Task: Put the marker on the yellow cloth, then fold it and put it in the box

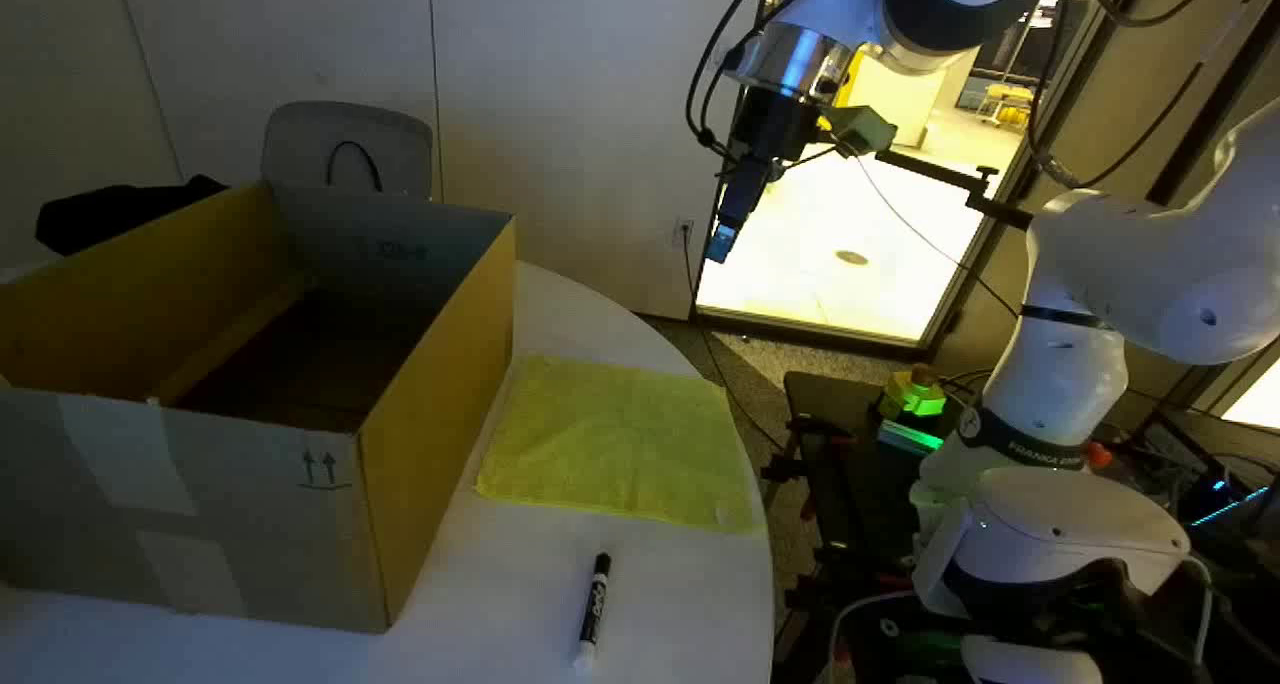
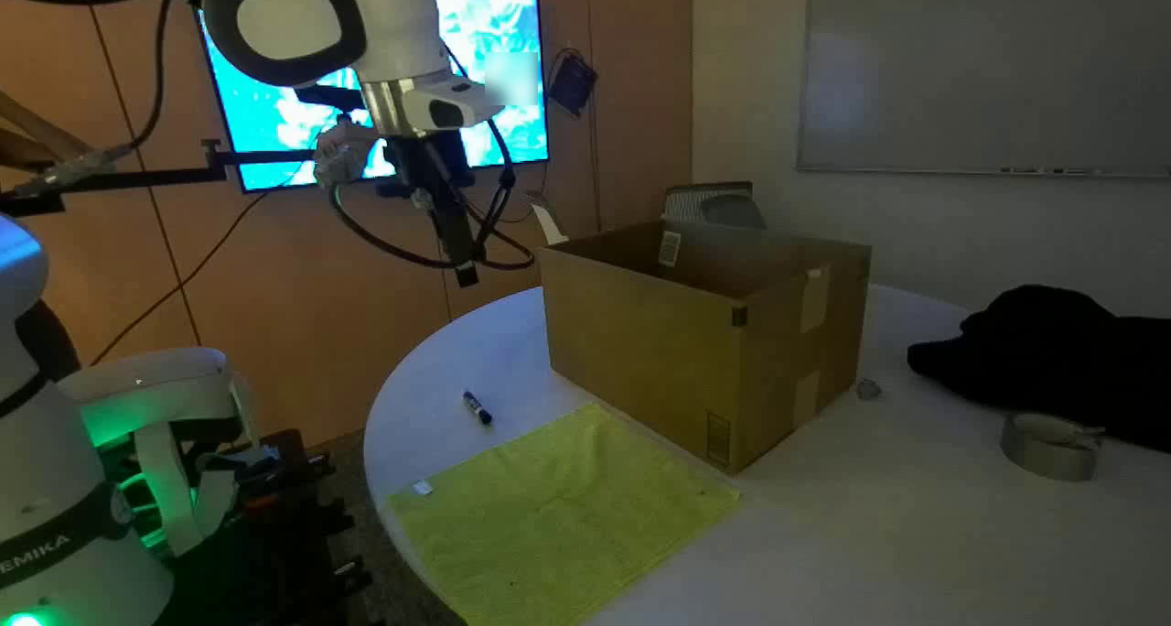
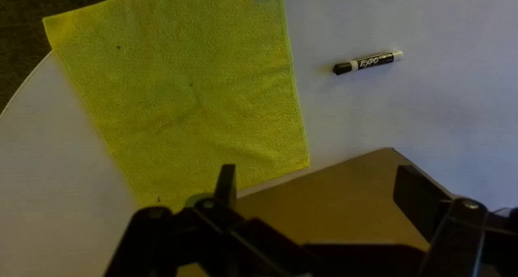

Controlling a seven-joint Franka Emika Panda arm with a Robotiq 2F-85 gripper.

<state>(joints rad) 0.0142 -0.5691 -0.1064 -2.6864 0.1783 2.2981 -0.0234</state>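
Note:
The yellow cloth (image 1: 620, 439) lies flat and spread out on the white table in both exterior views, reaching the table's rounded edge. Beside it, not touching, rests the black marker (image 1: 594, 609) with a pale end; the wrist view shows the marker (image 3: 368, 62) just off the cloth (image 3: 194, 99). The tan cardboard box (image 2: 640, 342) stands upright with its top open, close along another side of the cloth. High above the table hangs my gripper (image 2: 467, 276). In the wrist view the gripper (image 3: 316, 169) is open, its fingers wide apart with nothing between them; the box side (image 3: 323, 208) shows beyond.
A grey tape roll (image 2: 1049, 445) and a dark heap of fabric (image 2: 1043, 361) lie on the table past the box. A chair (image 1: 350, 149) stands behind the box. The table's curved edge (image 1: 768, 574) runs near cloth and marker.

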